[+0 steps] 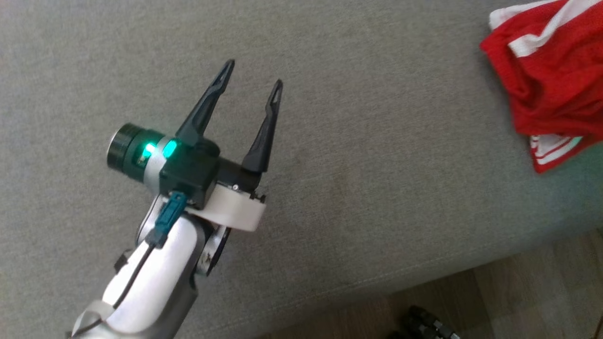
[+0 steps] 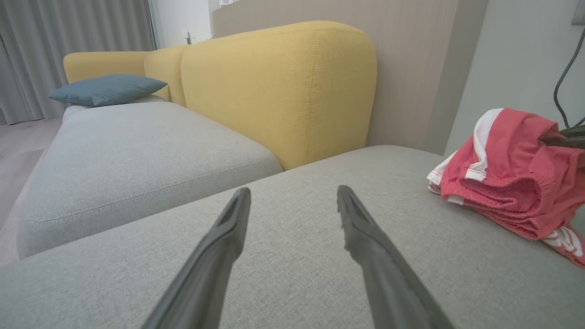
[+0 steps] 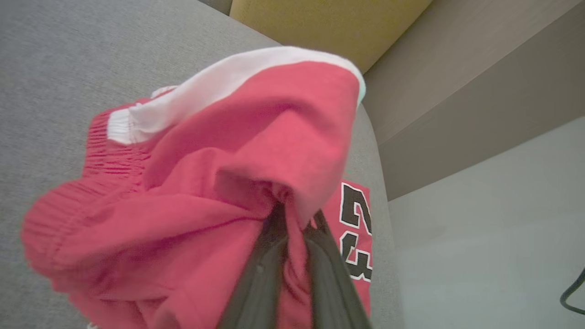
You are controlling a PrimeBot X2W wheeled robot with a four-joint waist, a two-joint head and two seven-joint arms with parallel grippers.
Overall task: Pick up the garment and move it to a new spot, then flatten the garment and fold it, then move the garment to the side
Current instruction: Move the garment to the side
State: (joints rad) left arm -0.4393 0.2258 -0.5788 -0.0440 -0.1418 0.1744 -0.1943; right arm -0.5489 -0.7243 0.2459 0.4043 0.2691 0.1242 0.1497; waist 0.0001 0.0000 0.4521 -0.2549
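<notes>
Head view: the left gripper (image 1: 254, 74) hovers over the grey sofa seat (image 1: 377, 188), jaws spread wide and holding nothing. The red garment (image 1: 551, 80) lies bunched at the seat's far right. Its long axis runs down that view, with a white-striped hem towards the seat's front edge. Wood floor (image 1: 541, 282) shows below.

Left wrist view: the garment (image 2: 512, 183) is a crumpled heap to the right. The bare seat lies between it and the open left gripper (image 2: 293, 192). A yellow backrest (image 2: 279, 91) and a blue pillow (image 2: 107, 89) stand behind.

Right wrist view: the right gripper (image 3: 297, 219) has its jaws narrow, pinching a fold of the garment (image 3: 228, 183). The white band is uppermost and a black number print is at the right.
</notes>
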